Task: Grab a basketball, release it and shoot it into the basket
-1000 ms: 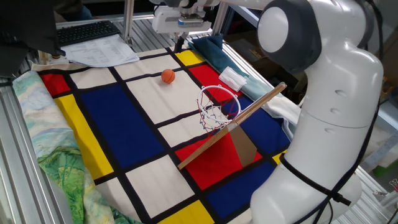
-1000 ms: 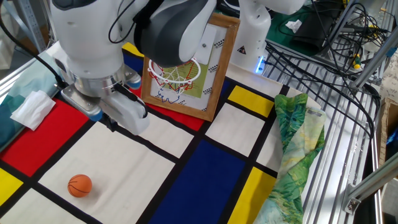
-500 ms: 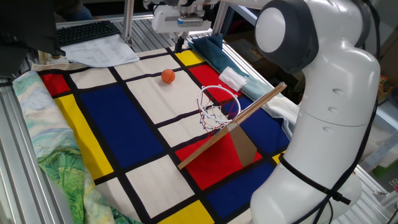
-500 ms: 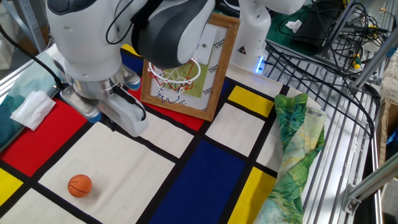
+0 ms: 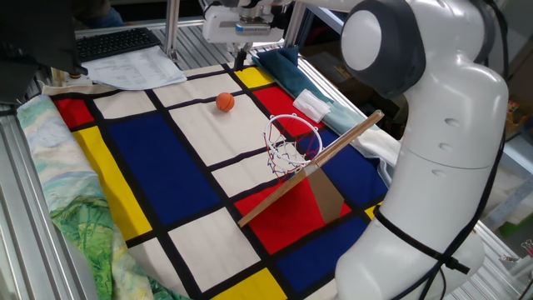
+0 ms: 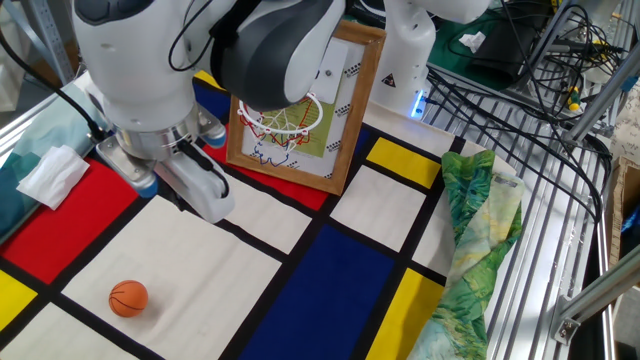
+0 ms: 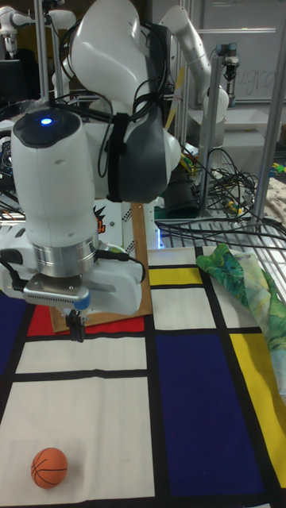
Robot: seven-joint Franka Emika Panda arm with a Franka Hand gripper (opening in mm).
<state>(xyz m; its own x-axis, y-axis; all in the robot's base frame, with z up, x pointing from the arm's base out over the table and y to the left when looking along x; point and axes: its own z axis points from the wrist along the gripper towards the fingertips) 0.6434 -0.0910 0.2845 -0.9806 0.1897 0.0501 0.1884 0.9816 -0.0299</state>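
Observation:
The orange basketball (image 5: 225, 102) lies alone on a white panel of the patterned cloth, and also shows as the ball (image 6: 128, 298) and the ball (image 7: 49, 467). The basket (image 5: 293, 137) has a white rim and string net on a slanted brown board (image 5: 312, 171). From the other side the hoop (image 6: 282, 118) hangs on the framed board (image 6: 350, 120). My gripper (image 5: 240, 58) hovers above the cloth beyond the ball, well clear of it. Its dark fingers (image 7: 75, 325) point down, look pressed together and hold nothing.
A green patterned cloth (image 6: 475, 230) is bunched along the table edge. A folded white cloth (image 5: 312, 106) and a teal cloth (image 5: 279, 67) lie near the hoop. Papers and a keyboard (image 5: 117, 42) sit at the back, and cables (image 6: 520, 70) run beside the table.
The gripper hand has stayed in place. The ball and the hoop have not moved.

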